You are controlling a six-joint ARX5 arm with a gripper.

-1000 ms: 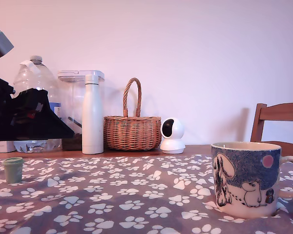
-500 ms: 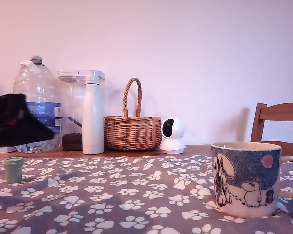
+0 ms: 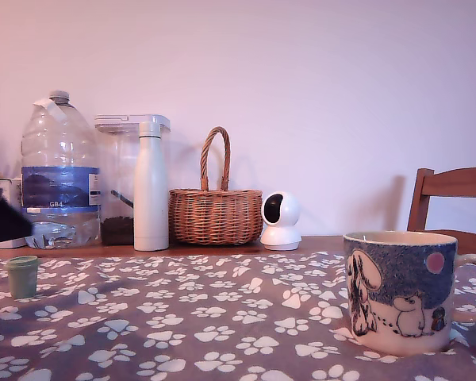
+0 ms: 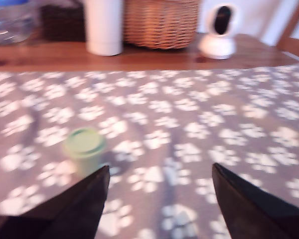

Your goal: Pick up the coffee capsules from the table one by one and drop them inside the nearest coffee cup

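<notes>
Since the coffee capsule (image 4: 84, 149), lower left of frame, looks light and tippable, its tapered wall is best pinched by the gripper (image 4: 159, 172), seen spread apart.

Soft pinkish light; blurred wrist view

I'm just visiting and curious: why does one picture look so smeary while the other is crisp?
In the wrist view everything is soft, probably from camera motion: the capsule, the paw-print cloth and the open tool all have fuzzy edges. The exterior view is sharp on the mug and basket, with even, pinkish light; only the dark arm at that view's left edge is blurred.
</notes>
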